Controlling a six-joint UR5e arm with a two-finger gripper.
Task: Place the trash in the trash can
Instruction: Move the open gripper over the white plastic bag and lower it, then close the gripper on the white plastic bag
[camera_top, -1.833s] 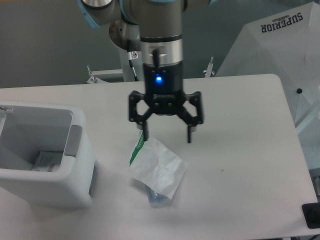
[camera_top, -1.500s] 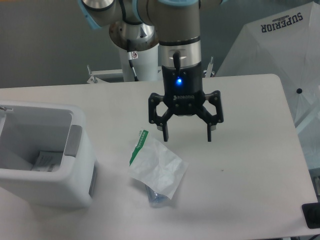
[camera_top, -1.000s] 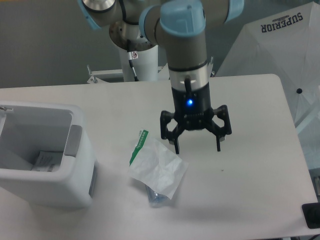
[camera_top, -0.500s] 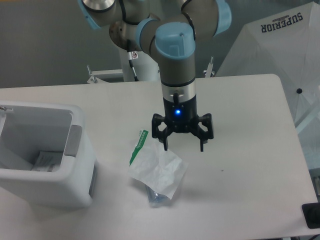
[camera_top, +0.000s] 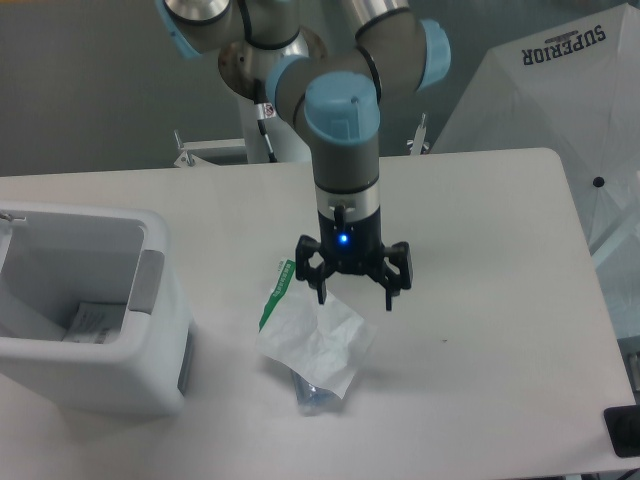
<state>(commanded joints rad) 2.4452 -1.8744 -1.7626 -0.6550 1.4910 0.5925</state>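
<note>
Gripper (camera_top: 353, 296) is hanging at frame centre, pointing down, fingers (camera_top: 321, 291) spread wide and gripping nothing. Left fingertip is lining up with the upper edge of the white plastic bag (camera_top: 315, 340), right one is over bare tabletop (camera_top: 480, 300) just right of the bag; both are still well above the bag, not touching it.

Bag is lying flat-ish and crumpled just below centre, green edge strip (camera_top: 276, 294) running along its upper left side. Small clear bottle (camera_top: 312, 397) is poking out from under the bag's lower edge (mostly covered, label not readable here).

White trash can (camera_top: 150, 330) is standing at the left edge of the frame, well apart from the bag, open top facing up, some paper already lying inside.

Step in hand, as judged: lining up for the pick on the bag, nothing lifted yet. Next move is probably calling for shifting slightly down-left so both fingers are straddling a raised fold, descending, then pinching. Thin film is likely slipping or bunching (risk of dragging the bottle along).
</note>
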